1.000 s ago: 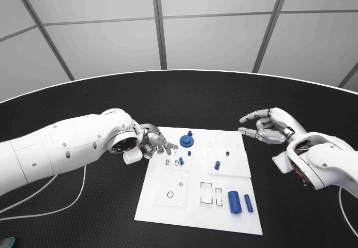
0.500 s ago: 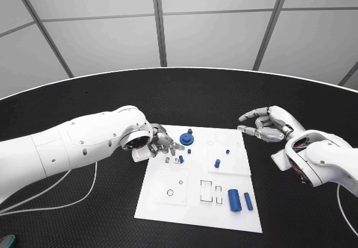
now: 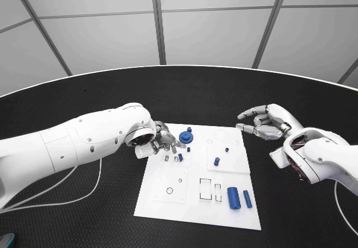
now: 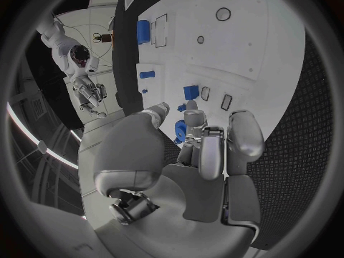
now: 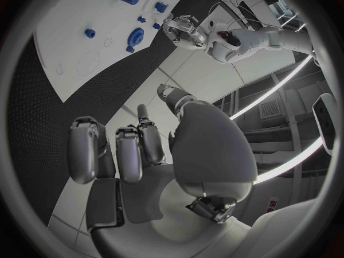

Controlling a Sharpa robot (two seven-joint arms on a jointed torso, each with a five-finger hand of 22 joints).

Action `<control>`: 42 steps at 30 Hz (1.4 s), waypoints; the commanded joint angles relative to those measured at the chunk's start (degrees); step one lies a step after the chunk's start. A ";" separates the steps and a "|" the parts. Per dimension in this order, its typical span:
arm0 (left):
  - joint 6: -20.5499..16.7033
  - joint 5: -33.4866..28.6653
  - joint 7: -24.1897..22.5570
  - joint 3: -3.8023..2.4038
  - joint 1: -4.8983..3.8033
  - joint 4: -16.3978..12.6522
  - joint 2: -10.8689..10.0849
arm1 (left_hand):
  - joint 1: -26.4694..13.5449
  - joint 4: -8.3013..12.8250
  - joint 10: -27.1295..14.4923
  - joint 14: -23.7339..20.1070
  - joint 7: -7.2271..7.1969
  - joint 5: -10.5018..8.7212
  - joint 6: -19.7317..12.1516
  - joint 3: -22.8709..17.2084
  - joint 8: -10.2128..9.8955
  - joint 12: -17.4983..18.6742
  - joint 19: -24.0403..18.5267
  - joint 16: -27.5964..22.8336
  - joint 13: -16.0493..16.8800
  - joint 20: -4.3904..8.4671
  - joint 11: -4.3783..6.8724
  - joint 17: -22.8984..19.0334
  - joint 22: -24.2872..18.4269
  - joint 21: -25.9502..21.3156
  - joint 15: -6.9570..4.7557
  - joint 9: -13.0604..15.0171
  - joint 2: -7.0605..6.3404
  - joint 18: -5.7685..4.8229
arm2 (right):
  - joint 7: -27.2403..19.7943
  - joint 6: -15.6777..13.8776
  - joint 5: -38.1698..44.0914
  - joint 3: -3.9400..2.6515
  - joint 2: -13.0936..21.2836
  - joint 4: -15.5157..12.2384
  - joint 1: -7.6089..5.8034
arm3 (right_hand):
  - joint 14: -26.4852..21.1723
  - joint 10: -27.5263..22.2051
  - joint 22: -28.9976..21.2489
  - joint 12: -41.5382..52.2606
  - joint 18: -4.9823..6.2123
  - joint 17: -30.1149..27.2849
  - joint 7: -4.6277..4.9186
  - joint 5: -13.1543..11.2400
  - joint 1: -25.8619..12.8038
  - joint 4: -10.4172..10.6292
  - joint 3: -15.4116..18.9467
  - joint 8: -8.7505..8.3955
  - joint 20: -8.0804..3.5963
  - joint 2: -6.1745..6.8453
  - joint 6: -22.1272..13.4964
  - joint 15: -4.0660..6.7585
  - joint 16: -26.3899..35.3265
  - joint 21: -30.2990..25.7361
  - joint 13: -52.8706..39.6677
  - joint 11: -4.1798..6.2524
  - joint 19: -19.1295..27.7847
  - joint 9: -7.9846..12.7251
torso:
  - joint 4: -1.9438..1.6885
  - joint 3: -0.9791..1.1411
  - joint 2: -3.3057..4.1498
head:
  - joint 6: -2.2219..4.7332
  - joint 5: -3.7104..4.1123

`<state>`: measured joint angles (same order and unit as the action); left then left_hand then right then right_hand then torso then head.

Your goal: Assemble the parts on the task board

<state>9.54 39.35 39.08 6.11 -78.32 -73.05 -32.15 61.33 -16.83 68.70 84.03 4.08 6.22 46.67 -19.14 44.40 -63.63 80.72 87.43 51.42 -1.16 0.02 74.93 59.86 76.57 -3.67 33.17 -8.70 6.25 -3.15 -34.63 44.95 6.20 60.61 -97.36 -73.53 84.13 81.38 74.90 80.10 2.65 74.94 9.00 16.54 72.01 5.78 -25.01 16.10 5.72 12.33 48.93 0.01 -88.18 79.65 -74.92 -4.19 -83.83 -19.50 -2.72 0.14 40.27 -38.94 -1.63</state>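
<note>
Lying mid-table, the white task board (image 3: 195,204) carries small blue parts: a round gear-like piece (image 3: 185,136) near its far edge, two cylinders (image 3: 233,198) toward the near right. The left hand (image 3: 161,143) is poised over the board's far-left corner, fingers curled, nothing seen held. The right hand (image 3: 264,124) is held off the far-right corner, fingers curled, empty.
</note>
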 commanded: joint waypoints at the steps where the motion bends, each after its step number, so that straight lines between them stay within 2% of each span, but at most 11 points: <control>1: 0.36 0.07 0.09 0.00 0.00 0.44 0.38 | -0.43 0.06 0.28 4.55 -0.02 -0.03 -0.58 0.42 0.42 -0.31 0.45 0.27 -0.09 -0.07 0.15 9.43 0.17 0.37 -0.26 0.09 0.17 -0.91 | 0.04 0.02 0.00 0.00 -0.04 0.03 0.00 | 4.68 0.33 4.21 0.17 0.31 10.45 0.03 0.13 -0.06 0.23 -0.02 0.31 -0.41 0.08 0.13 0.41 0.30 -0.24 -5.49 0.16 -1.60 0.03 | -0.04 -0.07 -0.03 | -0.13 0.10; 12: 2.52 1.33 0.37 0.01 0.01 3.14 2.22 | 0.13 0.12 0.02 4.60 -0.02 0.17 -0.87 0.44 0.59 -0.25 0.56 0.39 -0.28 -0.05 0.16 9.68 0.64 0.62 -0.27 0.34 0.30 -0.99 | 0.19 0.05 0.00 0.00 -0.11 -0.09 0.00 | 4.69 0.35 4.22 0.18 0.31 10.50 0.03 0.32 -0.08 0.28 -0.02 0.34 -0.43 0.10 0.09 0.42 0.29 -0.24 -5.49 0.16 -1.62 0.04 | -0.12 -0.16 -0.01 | -0.67 0.44; 18: 3.27 1.65 0.42 0.04 0.02 4.01 2.93 | 0.24 0.13 0.03 4.60 -0.01 0.20 -0.92 0.44 0.62 -0.31 0.58 0.39 -0.22 -0.05 0.16 9.67 0.76 0.67 -0.27 0.38 0.33 -1.01 | 0.24 0.04 0.00 0.00 -0.17 -0.15 0.00 | 4.69 0.35 4.22 0.18 0.31 10.50 0.03 0.32 -0.08 0.28 -0.02 0.34 -0.43 0.10 0.09 0.42 0.29 -0.24 -5.49 0.16 -1.62 0.04 | -0.09 -0.09 -0.07 | -1.03 0.55; 26: 4.20 2.36 0.50 0.15 0.05 4.70 3.52 | 0.59 0.14 -0.05 4.62 -0.01 0.26 -1.04 0.44 0.71 -0.35 0.60 0.42 -0.24 -0.05 0.15 9.75 0.90 0.76 -0.27 0.52 0.39 -1.03 | 0.27 0.06 0.00 0.00 -0.21 -0.20 0.00 | 4.69 0.35 4.19 0.17 0.31 10.50 0.04 0.45 -0.11 0.34 -0.03 0.37 -0.44 0.08 0.06 0.42 0.30 -0.28 -5.48 0.16 -1.61 0.05 | -0.24 -0.07 -0.09 | -1.44 0.74; 42: 4.84 2.52 0.43 0.38 0.21 5.42 4.25 | 0.87 0.16 -0.10 4.65 0.00 0.32 -1.12 0.43 0.78 -0.39 0.62 0.47 -0.25 -0.06 0.15 9.87 1.04 0.84 -0.26 0.61 0.45 -1.05 | 0.27 0.08 0.00 0.00 -0.50 -0.17 0.00 | 4.69 0.34 4.10 0.16 0.34 10.47 0.04 0.54 -0.11 0.37 -0.04 0.40 -0.44 0.06 0.04 0.42 0.31 -0.37 -5.47 0.16 -1.58 0.06 | -0.25 -0.06 -0.09 | -2.41 0.87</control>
<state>14.36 41.87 39.51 6.48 -78.12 -67.66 -27.92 61.79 -16.67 68.69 84.03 4.08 6.22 45.86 -18.98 44.84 -63.63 80.92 87.65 51.20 -1.36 0.01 74.92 60.82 77.04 -3.66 33.71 -8.24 6.25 -2.88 -34.55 44.96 6.20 60.11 -97.53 -73.53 84.14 81.38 74.93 80.10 2.66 74.92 9.00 16.81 72.01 5.78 -25.01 16.32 5.52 12.33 48.93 0.00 -88.18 79.65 -74.90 -4.19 -84.04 -19.48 -2.96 0.08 40.19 -41.24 -0.79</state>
